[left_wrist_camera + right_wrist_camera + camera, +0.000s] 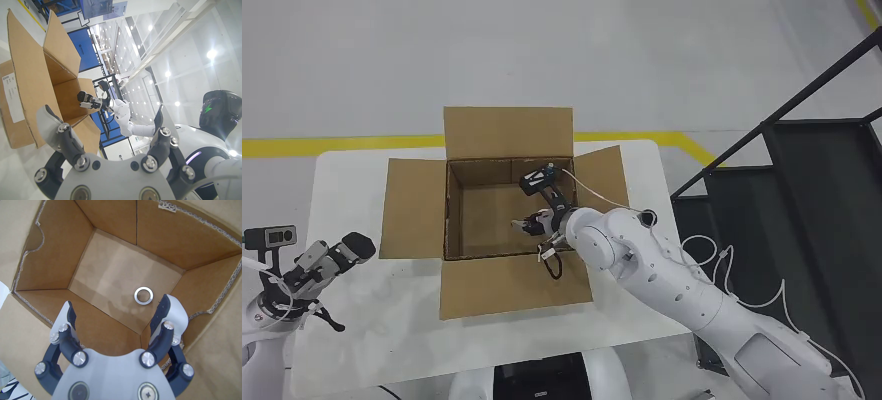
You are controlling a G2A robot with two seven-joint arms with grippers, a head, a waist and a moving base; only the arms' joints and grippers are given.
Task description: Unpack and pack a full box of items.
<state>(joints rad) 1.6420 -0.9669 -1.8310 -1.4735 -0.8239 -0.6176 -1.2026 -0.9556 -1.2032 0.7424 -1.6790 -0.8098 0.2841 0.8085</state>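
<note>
— Since all four flaps are folded out, what's logged for the cardboard box (507, 200)?
— Item 1: box, upright on white table (352, 190), top open. White label on one outer side.
— Contents?
— Item 2: metal ring (144, 296), qty 1, lying flat on box floor, nr a side wall. Nothing touches it.
— Right hand (117, 300)?
— Inside box opening, rt side, held above the floor. Fingers spread, nothing btwn them. Ring lies lower down, closer to one fingertip.
— Left hand (103, 108)?
— Outside box, over table's left edge, nr the left flap, not touching it. Fingers spread wide, empty, tilted up twd box side and ceiling.
</note>
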